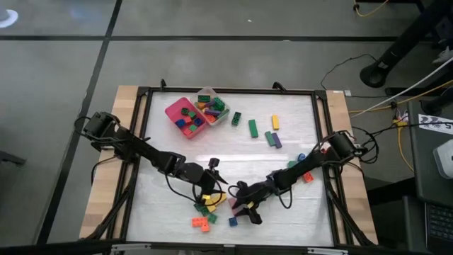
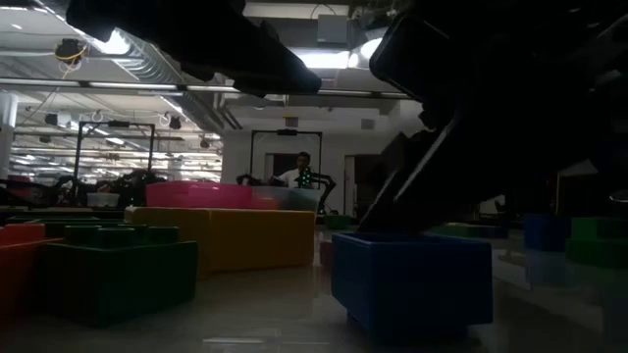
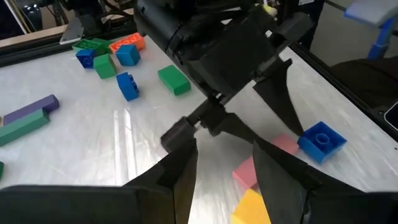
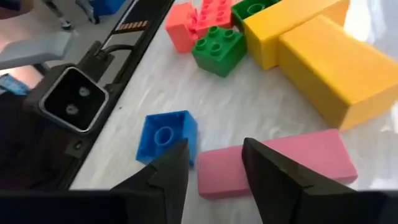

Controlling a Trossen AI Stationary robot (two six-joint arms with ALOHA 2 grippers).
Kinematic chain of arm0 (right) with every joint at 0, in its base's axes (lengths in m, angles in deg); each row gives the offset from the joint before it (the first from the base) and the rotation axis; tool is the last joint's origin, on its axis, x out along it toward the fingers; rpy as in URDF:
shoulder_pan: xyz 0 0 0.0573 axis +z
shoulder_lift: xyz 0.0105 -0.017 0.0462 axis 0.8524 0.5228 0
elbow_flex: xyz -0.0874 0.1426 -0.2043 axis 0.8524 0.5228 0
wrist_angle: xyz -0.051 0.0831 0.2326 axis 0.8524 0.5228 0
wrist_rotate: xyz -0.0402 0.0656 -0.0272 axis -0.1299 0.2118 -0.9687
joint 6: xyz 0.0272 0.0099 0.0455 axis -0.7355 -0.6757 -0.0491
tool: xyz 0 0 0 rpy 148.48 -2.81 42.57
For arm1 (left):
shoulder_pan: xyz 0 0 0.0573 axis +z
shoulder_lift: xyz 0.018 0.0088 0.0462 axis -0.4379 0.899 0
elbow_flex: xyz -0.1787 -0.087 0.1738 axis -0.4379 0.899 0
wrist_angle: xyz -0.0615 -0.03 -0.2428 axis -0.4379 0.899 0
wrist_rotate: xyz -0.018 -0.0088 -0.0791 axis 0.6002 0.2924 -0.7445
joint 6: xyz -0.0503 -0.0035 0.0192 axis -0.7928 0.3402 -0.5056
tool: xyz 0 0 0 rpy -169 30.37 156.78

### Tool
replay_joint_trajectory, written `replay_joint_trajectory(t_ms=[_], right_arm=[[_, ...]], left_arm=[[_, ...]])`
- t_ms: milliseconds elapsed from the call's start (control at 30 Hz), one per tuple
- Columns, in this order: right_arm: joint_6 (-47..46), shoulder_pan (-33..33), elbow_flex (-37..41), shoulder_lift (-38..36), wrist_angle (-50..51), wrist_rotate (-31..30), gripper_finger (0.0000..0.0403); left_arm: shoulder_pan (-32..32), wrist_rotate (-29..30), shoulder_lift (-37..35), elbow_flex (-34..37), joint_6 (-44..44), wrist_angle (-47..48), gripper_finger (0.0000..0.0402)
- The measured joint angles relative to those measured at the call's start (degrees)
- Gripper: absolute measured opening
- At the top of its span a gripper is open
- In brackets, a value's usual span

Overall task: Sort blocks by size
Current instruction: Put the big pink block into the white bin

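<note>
Covering wooden table (image 1: 106,205): white mat (image 1: 297,134) w/ scattered blocks (image 1: 263,131).

Grey floor (image 1: 212,60) w/ dark seams round table; ceiling strip lights (image 2: 118,44) lit beyond.

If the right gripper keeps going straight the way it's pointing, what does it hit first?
Most likely the pink block: the right gripper is open with its fingers astride the block's near end. The small blue block sits just beside that line. Depth is hard to judge.
</note>
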Motion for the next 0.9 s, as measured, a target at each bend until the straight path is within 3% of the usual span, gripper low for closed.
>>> replay_joint_trajectory(t_ms=[333,533,900], right_arm=[[0.6,-7.2,-0.2,-0.2,4.9,-1.1,0.0155],[6.1,-13.3,-0.1,-0.1,5.8,-0.2,0.0155],[9.1,-24.3,0.0,-0.5,6.0,-1.1,0.0155]], left_arm=[[0.0,0.0,0.0,0.0,0.1,0.0,0.0143],[0.0,0.1,0.0,0.0,0.4,0.0,0.0143],[0.0,8.7,-2.5,0.0,7.4,1.5,0.0143]])
